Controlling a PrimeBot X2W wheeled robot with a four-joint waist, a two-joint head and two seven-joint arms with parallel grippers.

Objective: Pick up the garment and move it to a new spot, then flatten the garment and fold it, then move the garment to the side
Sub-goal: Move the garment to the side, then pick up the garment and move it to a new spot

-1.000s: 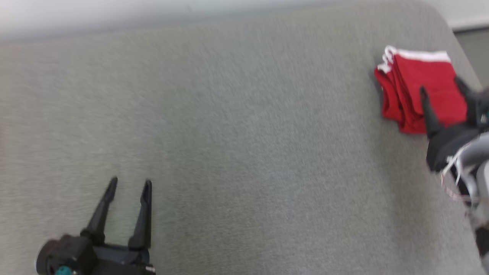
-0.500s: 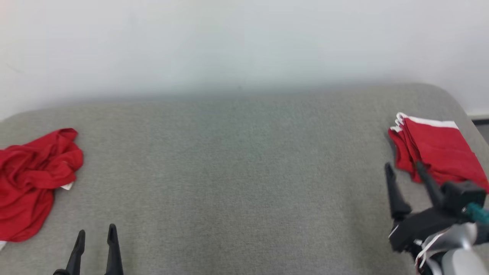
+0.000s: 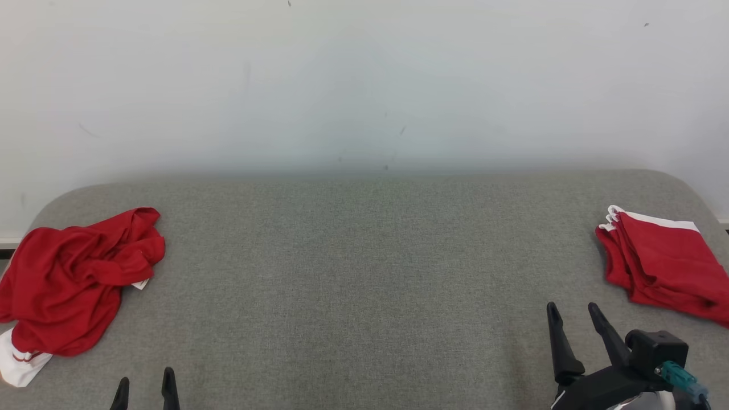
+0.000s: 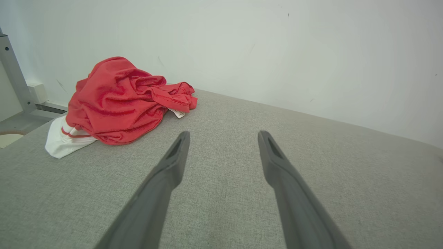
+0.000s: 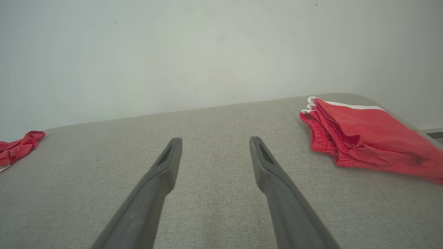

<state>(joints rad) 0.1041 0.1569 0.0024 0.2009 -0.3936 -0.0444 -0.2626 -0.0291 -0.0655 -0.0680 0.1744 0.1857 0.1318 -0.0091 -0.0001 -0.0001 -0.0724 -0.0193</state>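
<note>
A crumpled red garment (image 3: 74, 279) with a white striped hem lies in a heap at the left end of the grey padded table (image 3: 364, 273); the left wrist view has that garment (image 4: 121, 100) at upper left. My left gripper (image 3: 145, 382) is open low at the near edge, right of the heap and apart from it. A stack of folded red garments (image 3: 663, 265) with white trim rests at the table's right end, seen also as a folded stack (image 5: 360, 135) in the right wrist view. My right gripper (image 3: 572, 310) stands open, near and left of that stack, holding nothing.
A pale wall (image 3: 364, 85) runs right behind the table's far edge. Beyond the table's left end, the left wrist view shows a grey metal post (image 4: 14, 76) and floor. The table's corners are rounded.
The head camera has tilted up and swung, bringing the wall and the crumpled heap into view. My right gripper has drawn back off the folded stack toward the near edge.
</note>
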